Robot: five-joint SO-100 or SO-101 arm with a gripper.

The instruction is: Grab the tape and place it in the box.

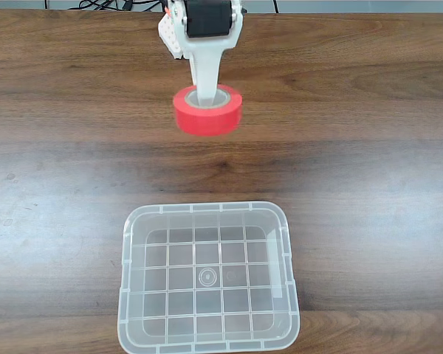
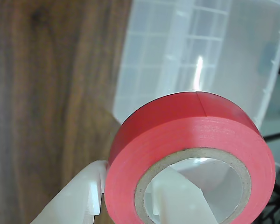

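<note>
1. The tabletop (image 1: 369, 169) is dark wood grain, spreading on all sides below the gripper; cables lie at its far edge in the fixed view, behind the arm.
2. The box (image 1: 284, 243) is a clear bin with a grid-patterned bottom, sitting open side up and holding nothing; in the fixed view it lies toward the camera from the gripper, well apart from it, with a band of bare wood between; in the wrist view its rim (image 2: 177, 60) fills the area ahead of the gripper and beyond the roll.
3. The gripper (image 1: 204, 96) is clenched on the tape, one white finger (image 2: 177, 198) passing through the core, the other (image 2: 79, 196) outside the wall.
4. The tape (image 1: 207, 116) is a red-orange roll, hanging on the gripper with its hole facing roughly upward; its blurred outline suggests it is clear of the wood, though I cannot be sure; in the wrist view (image 2: 196, 135) it sits right at the fingertips.
5. My reading: the grasp is made and the carry remains; the roll is not yet over the bin, so the move ahead runs straight forward from the gripper until it is above the grid, then a release.
</note>
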